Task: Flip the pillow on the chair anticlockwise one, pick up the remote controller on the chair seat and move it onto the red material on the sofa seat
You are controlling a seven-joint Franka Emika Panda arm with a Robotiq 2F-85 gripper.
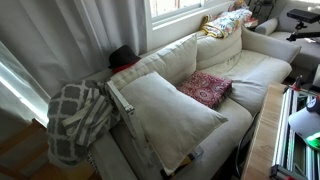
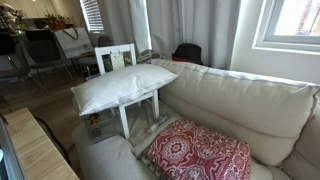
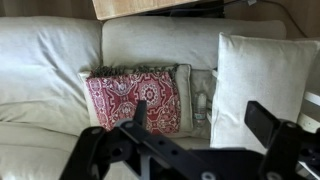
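Observation:
The large cream-white pillow leans on a white slatted wooden chair at the end of the cream sofa. It shows in both exterior views and at the right of the wrist view. The red patterned material lies flat on the sofa seat. My gripper is open wide and empty, hovering above the seat between the red material and the pillow. No dark remote controller shows. A small pale bottle-like object lies in the gap there.
A grey-white lattice blanket hangs over the sofa arm. A wooden table edge runs along the sofa front. A colourful cushion lies at the far end. Dark dining chairs stand beyond.

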